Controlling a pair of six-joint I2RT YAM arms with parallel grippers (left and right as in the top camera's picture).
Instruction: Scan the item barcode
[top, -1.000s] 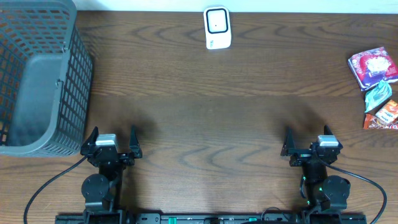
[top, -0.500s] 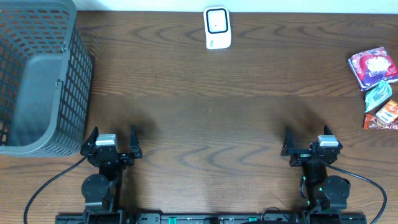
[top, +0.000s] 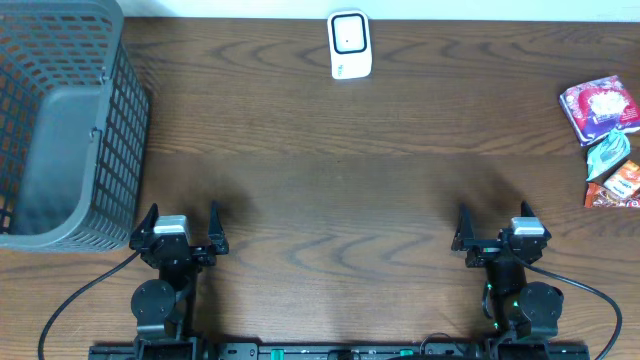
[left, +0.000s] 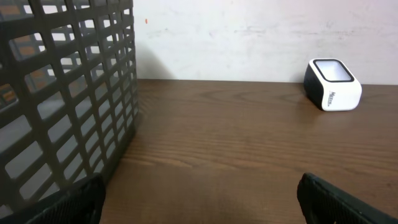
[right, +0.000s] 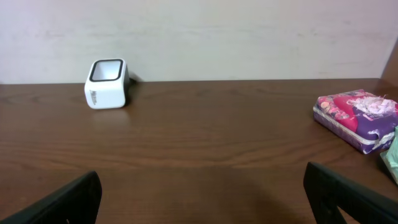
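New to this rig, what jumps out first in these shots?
The big grey mesh basket filling the far-left corner, then the small white scanner alone at the back edge, centre. A purple packet and other snack packets lie at the right edge; left claw and right claw sit open, empty, near side.

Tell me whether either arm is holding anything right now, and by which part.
Nothing is held. The left end effector and right end effector both stand open and empty, apart from the snack packets and the scanner.
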